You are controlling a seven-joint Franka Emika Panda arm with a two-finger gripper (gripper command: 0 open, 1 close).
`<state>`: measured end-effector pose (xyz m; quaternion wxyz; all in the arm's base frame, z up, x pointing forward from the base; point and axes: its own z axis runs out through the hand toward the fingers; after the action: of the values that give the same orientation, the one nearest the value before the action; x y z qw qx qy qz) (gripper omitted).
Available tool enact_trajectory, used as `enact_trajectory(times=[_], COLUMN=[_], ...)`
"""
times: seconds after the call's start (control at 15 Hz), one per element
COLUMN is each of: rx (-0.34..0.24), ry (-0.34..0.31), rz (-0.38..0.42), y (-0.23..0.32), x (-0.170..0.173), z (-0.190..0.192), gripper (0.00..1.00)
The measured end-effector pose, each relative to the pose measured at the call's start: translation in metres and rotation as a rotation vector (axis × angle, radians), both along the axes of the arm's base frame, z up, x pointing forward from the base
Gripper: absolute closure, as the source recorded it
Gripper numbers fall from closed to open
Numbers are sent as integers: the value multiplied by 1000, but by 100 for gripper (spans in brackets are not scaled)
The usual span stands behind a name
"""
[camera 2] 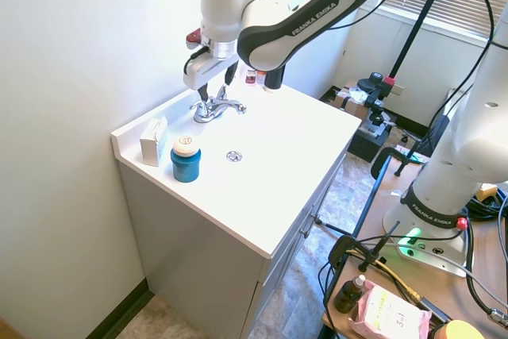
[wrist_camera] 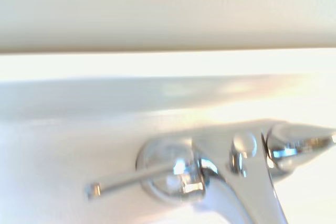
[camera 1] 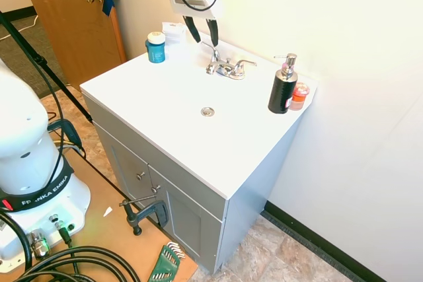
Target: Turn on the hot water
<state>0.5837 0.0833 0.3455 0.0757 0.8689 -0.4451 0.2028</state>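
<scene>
The hot water handle [camera 1: 213, 63] is the left lever of a low chrome faucet [camera 1: 228, 69] at the back of the white vanity top [camera 1: 165, 97]. In the wrist view this left lever [wrist_camera: 136, 179] is a thin rod, with the spout [wrist_camera: 257, 192] and the right lever [wrist_camera: 299, 142] beside it. My gripper [camera 1: 206, 42] hangs open just above the left lever, one finger on either side of it and close to the wall. From the other side, the gripper [camera 2: 214, 89] sits right over the faucet [camera 2: 216, 109]. No water runs from the spout.
A blue jar [camera 1: 156, 47] and a white box [camera 1: 173, 31] stand left of the faucet. A black soap pump [camera 1: 283, 87] and a small orange container [camera 1: 299, 96] stand to its right. The drain [camera 1: 207, 111] lies in front. The wall rises directly behind the faucet.
</scene>
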Motion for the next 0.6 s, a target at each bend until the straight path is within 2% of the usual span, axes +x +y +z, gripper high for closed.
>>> enact_trajectory(times=[0.2, 0.6], rx=[-11, -19], ry=[-35, 8], rz=[-5, -16], y=[4, 10], x=[21, 27], z=[3, -37], gripper=[0, 0])
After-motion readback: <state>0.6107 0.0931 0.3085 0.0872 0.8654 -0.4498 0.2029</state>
